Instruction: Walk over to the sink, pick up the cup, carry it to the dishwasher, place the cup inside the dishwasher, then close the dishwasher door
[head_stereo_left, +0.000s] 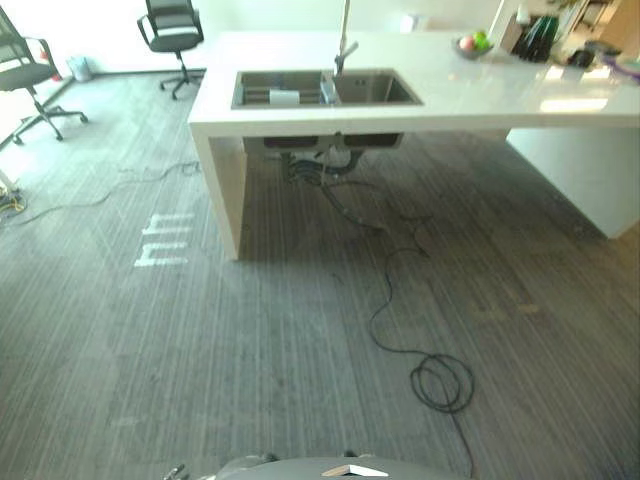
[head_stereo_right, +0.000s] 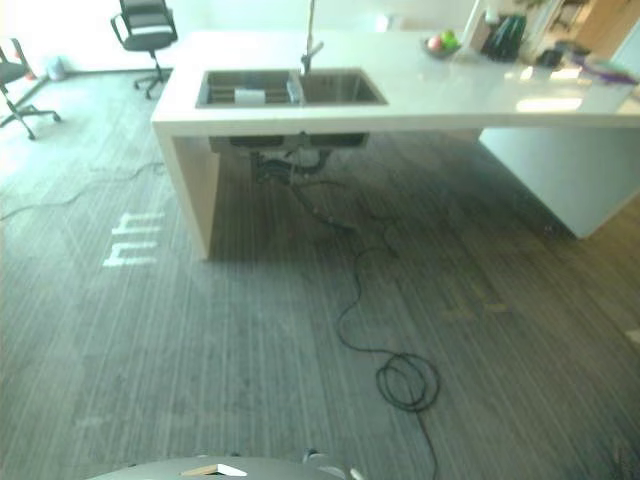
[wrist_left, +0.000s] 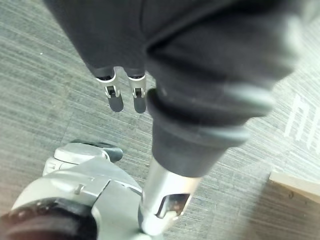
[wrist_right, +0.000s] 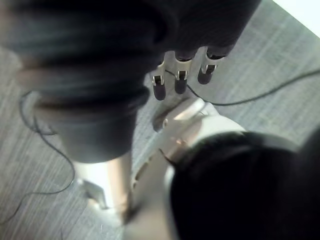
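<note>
A white counter (head_stereo_left: 470, 95) with a steel double sink (head_stereo_left: 380, 90) stands ahead of me across the carpet. A small clear cup (head_stereo_left: 327, 90) stands in the sink by the divider, under the tall faucet (head_stereo_left: 344, 45). A pale flat item (head_stereo_left: 284, 97) lies in the left basin. My left hand (wrist_left: 115, 97) hangs low beside me over the carpet, fingers relaxed and holding nothing. My right hand (wrist_right: 180, 82) hangs the same way, open and holding nothing. Both hands are far from the sink.
Two black office chairs (head_stereo_left: 172, 35) (head_stereo_left: 25, 75) stand at the far left. A fruit bowl (head_stereo_left: 472, 45) and dark kitchen items (head_stereo_left: 540, 40) sit on the counter's far right. White tape marks (head_stereo_left: 165, 240) and a thin cable (head_stereo_left: 100, 195) lie on the carpet.
</note>
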